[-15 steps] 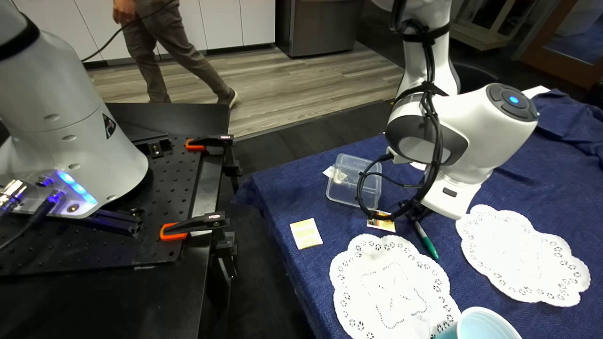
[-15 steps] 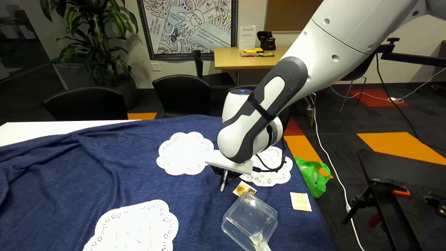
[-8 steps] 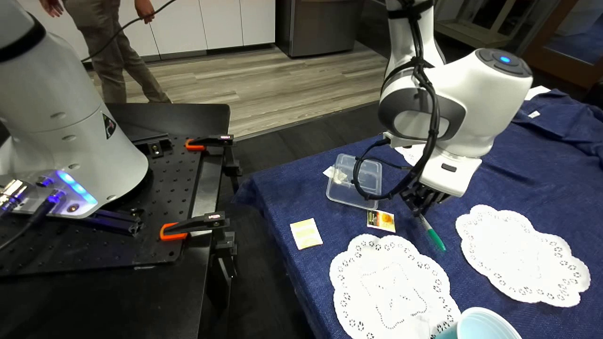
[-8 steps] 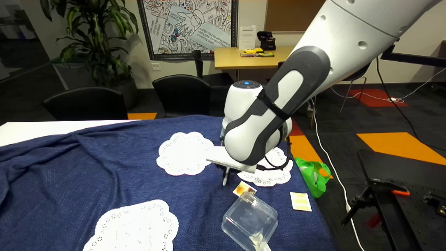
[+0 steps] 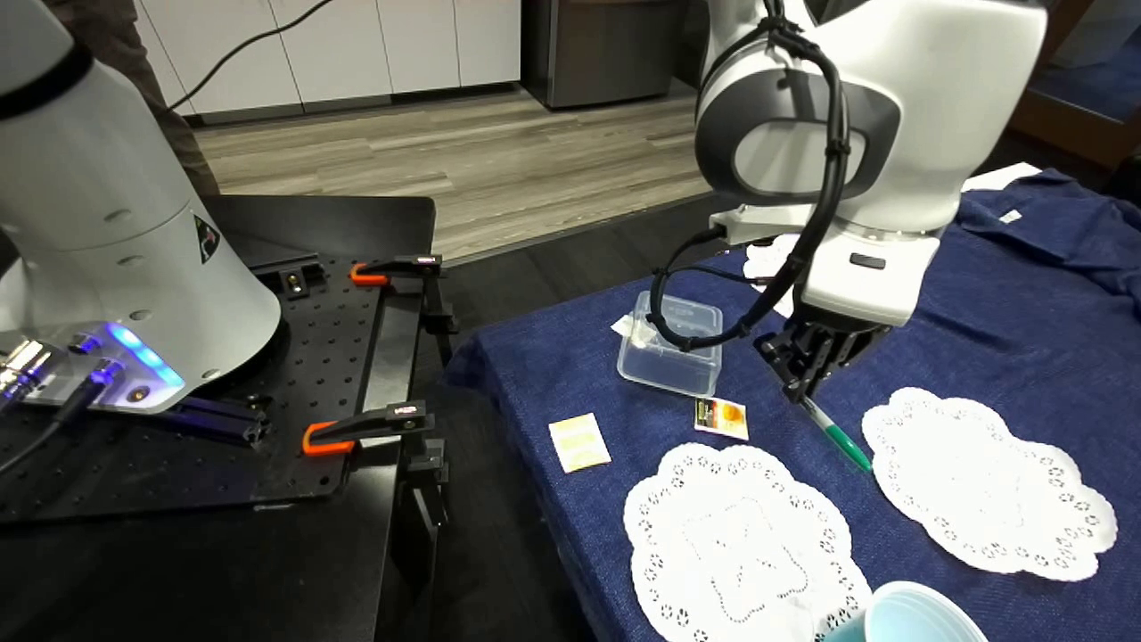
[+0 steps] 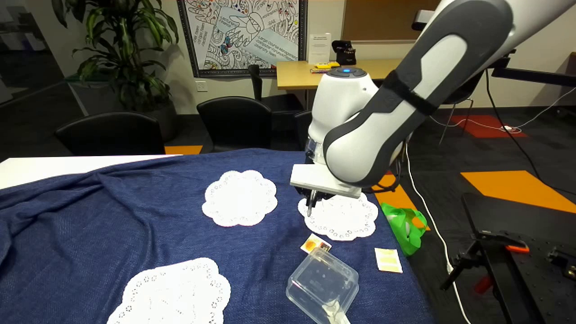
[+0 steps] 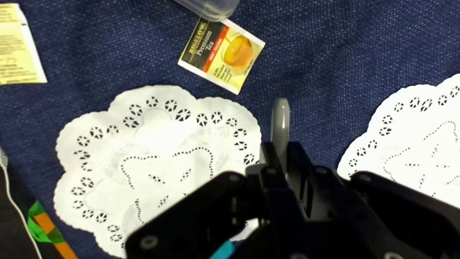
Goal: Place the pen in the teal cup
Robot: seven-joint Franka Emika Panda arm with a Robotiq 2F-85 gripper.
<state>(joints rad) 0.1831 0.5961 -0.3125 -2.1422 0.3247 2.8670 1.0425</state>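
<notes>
has the pincer [image 7: 282,154] clamped on the pen [image 5: 836,434], above the counter [image 5: 1025,357], well apart from the teal cup [image 5: 909,615] at near right in an exterior view. expect something light, stiff, rather slippery; best held firmly near mid-length, against swivelling.

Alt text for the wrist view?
Black jaws closed on a pen, over blue cloth. White doilies lie left and right; a tea packet sits near the top. A sliver, probably of the teal cup, shows at the bottom edge.
</notes>
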